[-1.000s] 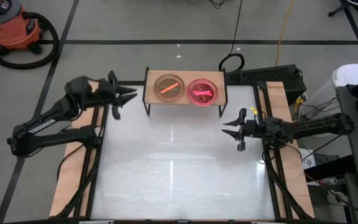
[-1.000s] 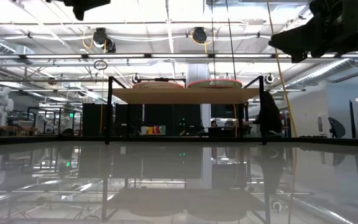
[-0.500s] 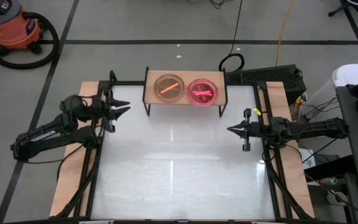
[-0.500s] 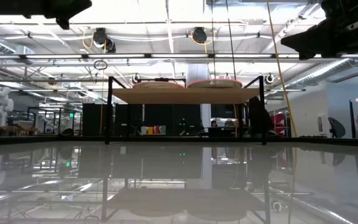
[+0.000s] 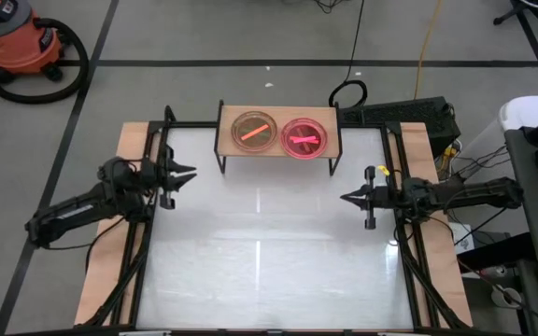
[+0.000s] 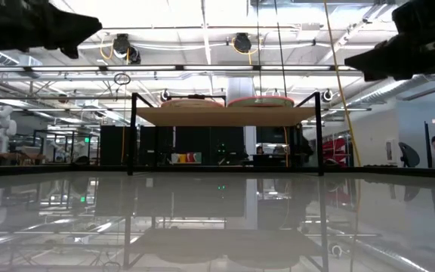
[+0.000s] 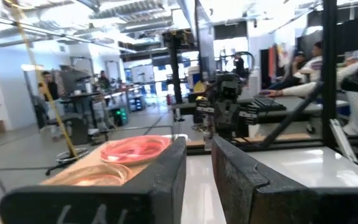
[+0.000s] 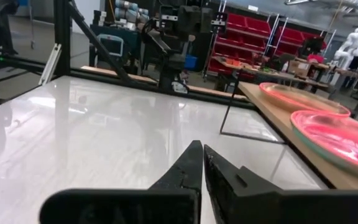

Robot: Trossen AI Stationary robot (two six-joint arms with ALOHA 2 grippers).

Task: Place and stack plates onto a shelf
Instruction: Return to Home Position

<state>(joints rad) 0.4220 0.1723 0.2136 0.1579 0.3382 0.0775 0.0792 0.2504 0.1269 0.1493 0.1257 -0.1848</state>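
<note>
Just ahead of the left gripper [image 5: 192, 174] and off to one side, the shelf [image 5: 225, 113] carries two stacks of plates side by side: the orange-topped stack [image 5: 254, 132] nearer this gripper and the pink-topped stack [image 5: 304, 137] beyond it. A second ago this gripper hung just beside the shelf's near end. It has since drawn back only a little, and the shelf still stands close to it. Its fingers are drawn almost together, with only a thin gap, and they hold nothing. The right gripper [image 5: 345, 196], facing it across the table with the shelf ahead and to its side, has hardly shifted. Its fingers are pressed closed and empty. No plate lies on the tabletop, so the stacking looks finished and both arms appear to be retiring to rest.
</note>
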